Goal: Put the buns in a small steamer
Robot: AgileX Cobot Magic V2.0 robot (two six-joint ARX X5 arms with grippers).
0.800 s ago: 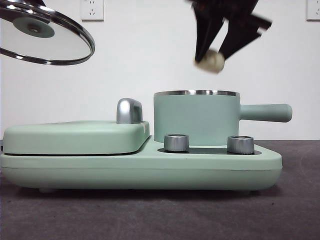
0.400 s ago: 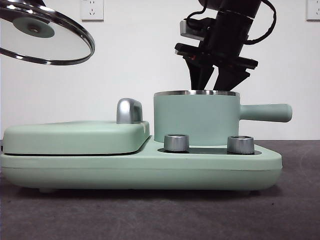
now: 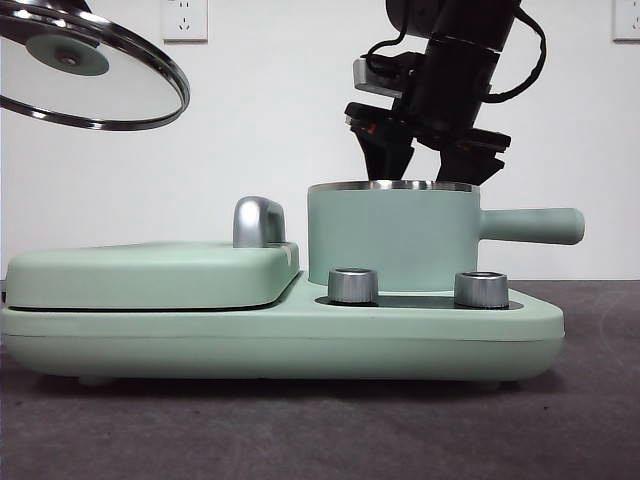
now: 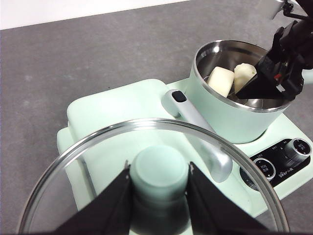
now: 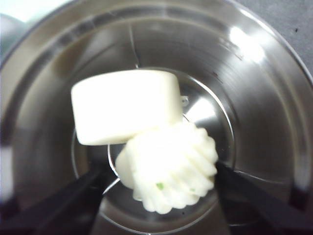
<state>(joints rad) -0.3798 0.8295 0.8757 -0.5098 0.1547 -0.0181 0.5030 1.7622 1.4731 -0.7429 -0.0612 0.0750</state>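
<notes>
On the green cooker base [image 3: 300, 335], both buns are seen inside the small steamer [image 3: 392, 238].

Nearest in the front view, two steel knobs [image 3: 352, 285] stand on the base in front of the steamer, and the flat griddle cover [image 3: 150, 272] with its chrome handle [image 3: 258, 221] lies to the left. The steamer's long handle [image 3: 530, 225] points to the right. Inside the steel pot, the smooth bun [image 5: 124, 105] and the twisted bun [image 5: 168, 166] with green specks are touching each other. The right gripper [image 5: 159, 196] is lowered into the steamer, its jaws spread apart on either side of the twisted bun and not pressed on it. High on the left, the glass lid [image 4: 151, 171] is held by the left gripper [image 4: 159, 183], whose jaws are clamped on the green knob [image 4: 160, 169].
</notes>
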